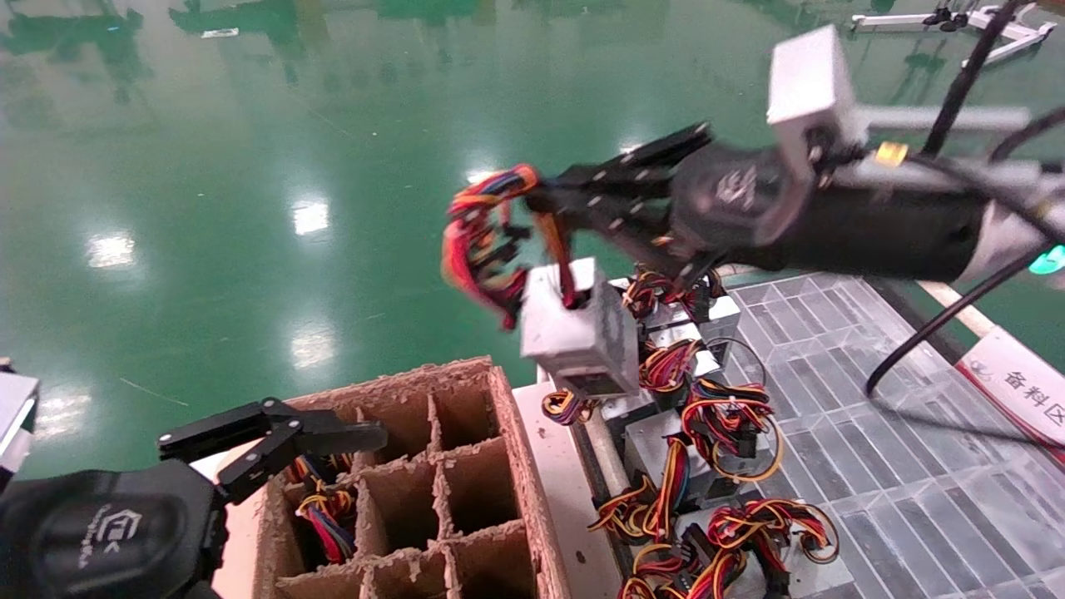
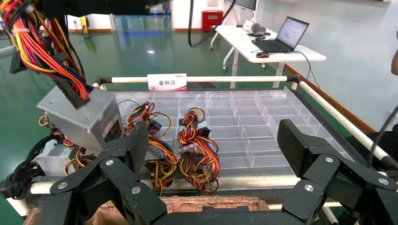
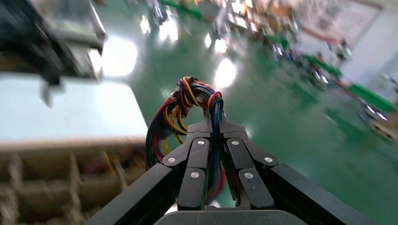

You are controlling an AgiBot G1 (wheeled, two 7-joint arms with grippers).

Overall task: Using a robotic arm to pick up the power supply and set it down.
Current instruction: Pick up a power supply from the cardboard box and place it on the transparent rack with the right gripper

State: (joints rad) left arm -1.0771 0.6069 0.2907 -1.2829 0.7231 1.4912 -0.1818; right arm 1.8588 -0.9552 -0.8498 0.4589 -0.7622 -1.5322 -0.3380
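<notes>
My right arm's gripper reaches in from the right, with its silver wrist block above it. It is shut on the red, yellow and black wire loop of a power supply. The silver box hangs tilted in the air, over the gap between the cardboard box and the clear tray. In the right wrist view the fingers pinch the wire bundle. The left wrist view shows the hanging power supply too. My left gripper stays open and holds nothing, low at the left over the cardboard box.
A cardboard box with divider cells stands at the front; two cells hold wires. Right of it lies a clear compartment tray with several more power supplies along its left side. A white label marks the tray's rail.
</notes>
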